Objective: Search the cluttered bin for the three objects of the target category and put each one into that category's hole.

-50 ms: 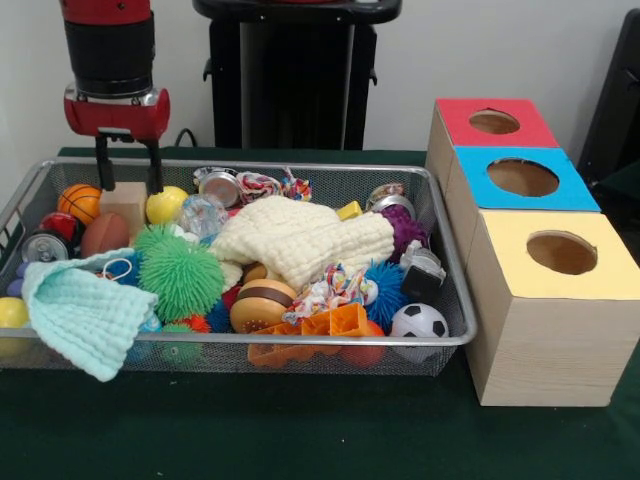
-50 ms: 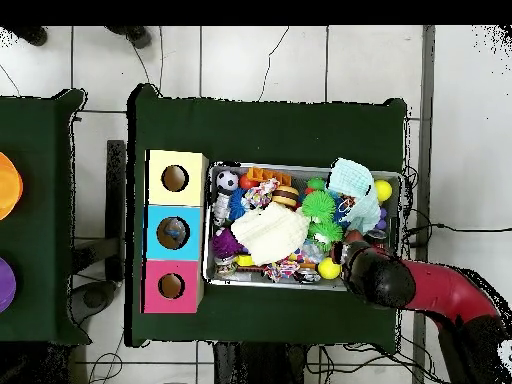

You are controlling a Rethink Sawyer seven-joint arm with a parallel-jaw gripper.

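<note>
A wire bin (image 1: 455,335) crowded with toys and cloths is shown on a green table, with three boxes at its right: red-topped (image 1: 497,122), blue-topped (image 1: 524,178) and yellow-topped (image 1: 561,253), each with a round hole. The gripper (image 1: 129,185) is seen at the far left corner of the bin, its two fingers spread on either side of a pale wooden block (image 1: 124,203); contact cannot be confirmed. The target category is not stated, so the block is taken only as the likely object. It is judged light, stiff and flat-sided, best pinched across two opposite faces, where little slip is expected. Beside it lie a small basketball (image 1: 79,202), a brown ball (image 1: 104,234) and a yellow ball (image 1: 166,205), all apt to roll if nudged. Much is concealed: a cream knitted cloth (image 1: 300,240) and a mint cloth (image 1: 78,312) cover whatever lies beneath them, the block's lower part is hidden by neighbours, and in the overhead view the arm (image 2: 400,283) hides the block entirely.
</note>
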